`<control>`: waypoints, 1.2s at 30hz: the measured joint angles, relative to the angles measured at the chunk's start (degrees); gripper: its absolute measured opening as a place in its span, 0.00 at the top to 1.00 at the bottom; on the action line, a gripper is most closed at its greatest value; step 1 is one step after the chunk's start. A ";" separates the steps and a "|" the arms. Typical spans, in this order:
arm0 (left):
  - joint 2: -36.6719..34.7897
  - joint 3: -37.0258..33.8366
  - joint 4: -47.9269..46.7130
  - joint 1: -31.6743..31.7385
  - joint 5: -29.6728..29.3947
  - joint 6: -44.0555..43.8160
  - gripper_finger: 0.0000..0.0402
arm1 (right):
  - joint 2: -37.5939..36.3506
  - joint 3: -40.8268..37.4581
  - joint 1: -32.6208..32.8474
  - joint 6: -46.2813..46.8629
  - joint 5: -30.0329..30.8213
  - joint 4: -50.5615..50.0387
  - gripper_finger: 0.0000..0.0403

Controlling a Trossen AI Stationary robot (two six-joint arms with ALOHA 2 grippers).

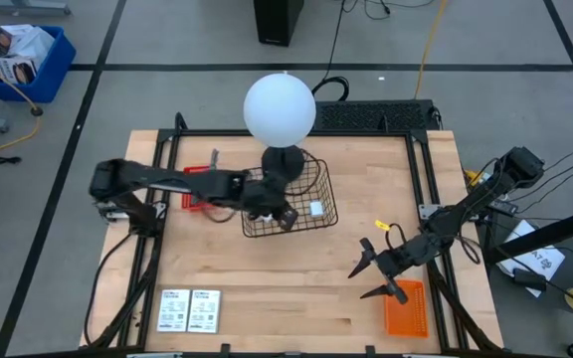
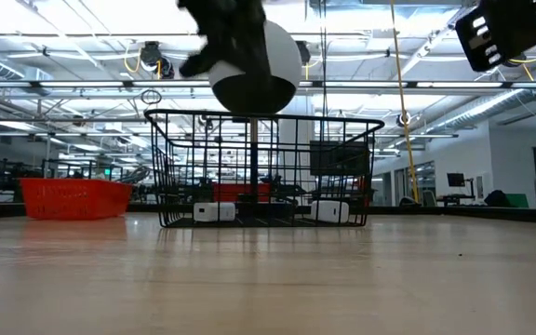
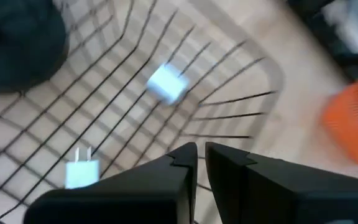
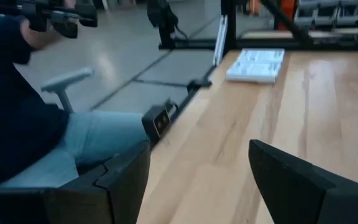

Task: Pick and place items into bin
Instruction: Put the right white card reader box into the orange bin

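A black wire basket (image 1: 291,204) stands mid-table beside the white globe lamp (image 1: 280,107). Two tiny white blocks (image 3: 166,83) (image 3: 81,174) lie on the basket floor; the low view shows them too (image 2: 214,212) (image 2: 330,211). My left gripper (image 1: 286,217) hovers over the basket's near rim, its fingers shut (image 3: 201,163) and holding nothing. My right gripper (image 1: 364,281) hangs open over bare table toward the right, above the wood (image 4: 197,168). Two white printed cards (image 1: 189,310) lie flat at the near left edge. No pen or wrench shows plainly.
A red tray (image 1: 197,189) sits left of the basket, under the left arm. A small orange bin (image 1: 406,308) stands near the right gripper at the near edge. A seated person (image 4: 36,124) is beyond the table's edge in the right wrist view. Bare wood lies between cards and right gripper.
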 joint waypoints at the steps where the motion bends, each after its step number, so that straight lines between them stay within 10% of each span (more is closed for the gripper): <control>1: -1.62 0.00 0.30 -1.09 -1.44 0.18 0.90 | 0.00 0.00 0.00 0.01 -0.03 0.80 0.34; 16: -8.81 -0.46 1.80 -20.55 -19.75 12.92 0.90 | -0.02 0.00 -0.08 -0.13 0.28 9.84 0.34; 22: -8.36 -3.86 6.45 -25.00 -20.81 17.14 0.90 | 0.53 0.00 -0.17 -0.19 9.33 10.52 0.34; 36: -8.44 -19.99 11.65 -29.25 -16.20 -6.33 0.90 | 6.65 0.00 -2.55 1.07 13.60 11.64 0.38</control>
